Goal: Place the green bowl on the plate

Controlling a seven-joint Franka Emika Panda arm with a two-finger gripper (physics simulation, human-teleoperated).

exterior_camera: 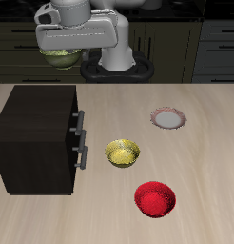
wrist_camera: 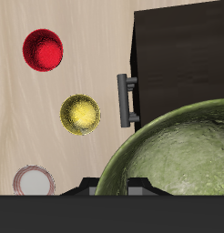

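You have the green bowl (exterior_camera: 60,57) off the table and carried high, at about eleven o'clock in the exterior view, above the back edge of the dark cabinet (exterior_camera: 35,138). The lift looks done; what remains, as I judge it, is the carry across to the plate (exterior_camera: 167,118), the lowering and the release.

The plate lies bare on the table at roughly two o'clock from the yellow bowl (exterior_camera: 123,152), well apart from your load. The red bowl (exterior_camera: 154,198) sits nearer the table's front edge, at about five o'clock from the yellow one.

The gripper (exterior_camera: 62,43) hangs right over the bowl, and the lower right of the wrist view is filled by the bowl's speckled inside, so it appears pinched on the rim, though the fingers themselves are hidden.

The bowl is round, with no long axis to speak of. Its mouth faces upward and its rim looks close to level.
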